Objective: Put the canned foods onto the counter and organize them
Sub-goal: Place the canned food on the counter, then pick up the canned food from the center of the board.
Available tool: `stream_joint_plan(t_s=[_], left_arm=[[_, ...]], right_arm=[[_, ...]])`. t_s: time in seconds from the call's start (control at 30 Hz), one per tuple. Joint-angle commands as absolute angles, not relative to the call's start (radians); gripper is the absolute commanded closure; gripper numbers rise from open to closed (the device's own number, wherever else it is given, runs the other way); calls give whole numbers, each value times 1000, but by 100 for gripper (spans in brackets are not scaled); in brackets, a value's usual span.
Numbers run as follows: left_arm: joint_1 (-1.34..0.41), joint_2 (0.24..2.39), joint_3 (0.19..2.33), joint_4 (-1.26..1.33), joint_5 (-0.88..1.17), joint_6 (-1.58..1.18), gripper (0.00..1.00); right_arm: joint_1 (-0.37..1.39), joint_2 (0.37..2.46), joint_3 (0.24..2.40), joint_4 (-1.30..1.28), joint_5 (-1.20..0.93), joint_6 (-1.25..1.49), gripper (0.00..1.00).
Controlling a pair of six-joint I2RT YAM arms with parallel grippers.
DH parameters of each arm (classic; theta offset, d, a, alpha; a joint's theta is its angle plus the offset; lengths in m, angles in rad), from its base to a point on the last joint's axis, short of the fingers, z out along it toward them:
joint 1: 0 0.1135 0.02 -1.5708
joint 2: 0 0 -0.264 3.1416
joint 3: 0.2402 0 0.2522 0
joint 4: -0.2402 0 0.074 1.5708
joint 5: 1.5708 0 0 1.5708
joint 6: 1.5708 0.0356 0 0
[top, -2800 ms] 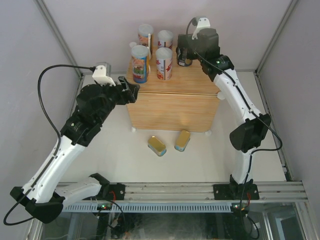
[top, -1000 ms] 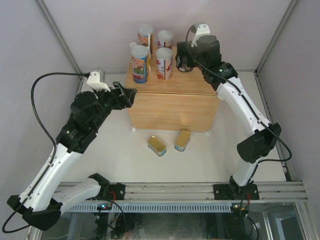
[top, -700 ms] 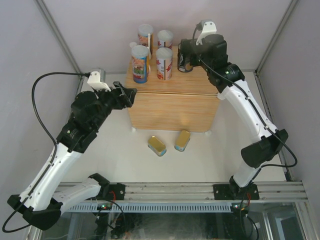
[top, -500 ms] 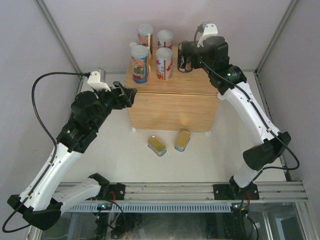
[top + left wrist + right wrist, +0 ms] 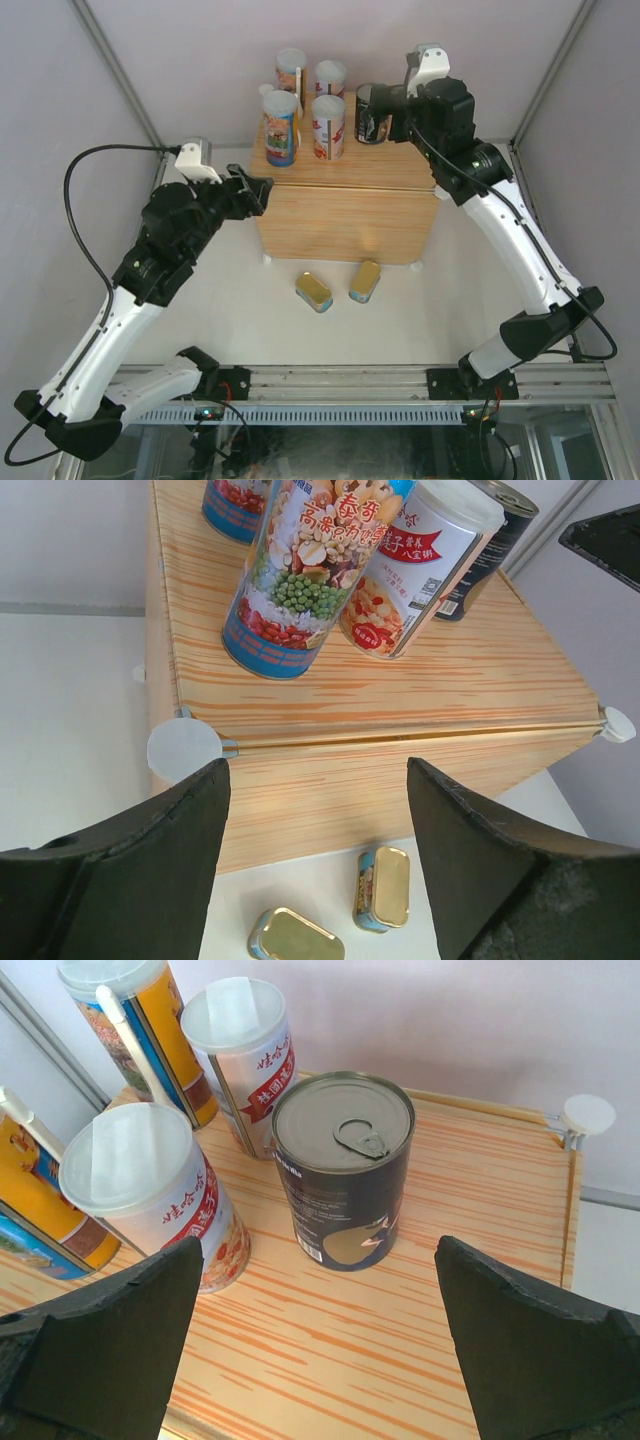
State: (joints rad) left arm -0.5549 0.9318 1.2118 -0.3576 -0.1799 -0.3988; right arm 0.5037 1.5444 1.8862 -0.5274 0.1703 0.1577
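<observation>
- Right arm (image 5: pixel 520 235) reaches over the far right corner of the wooden surface (image 5: pixel 480 1180); right jaws released wide, dark can (image 5: pixel 343 1165) upright just ahead, untouched.
- Left arm (image 5: pixel 150 265) raised beside its left edge; left jaws parted, empty.

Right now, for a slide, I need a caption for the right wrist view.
Open right gripper facing a dark metal-topped can standing on the light wood-grain counter, beside tall white-lidded cans.

Bright, even, diffuse light from above, faint soft shadows under the counter (image 5: pixel 345 225) and tins (image 5: pixel 313 291), dull sheen atop the dark can (image 5: pixel 343 1120), white lids (image 5: pixel 125 1158) nearly washed out, overhead view slightly soft.
</observation>
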Motion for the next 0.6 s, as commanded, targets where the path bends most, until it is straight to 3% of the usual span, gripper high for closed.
stream_joint_plan(t_s=[0.0,0.57], left_arm=[[-548,905,1229,-342,-185,-377,24],[-548,901,1233,-336,-187,-377,24]], right_arm=[[519,1488,1869,-508,199,164,1],[616,1291,1671,-458,296,141,1]])
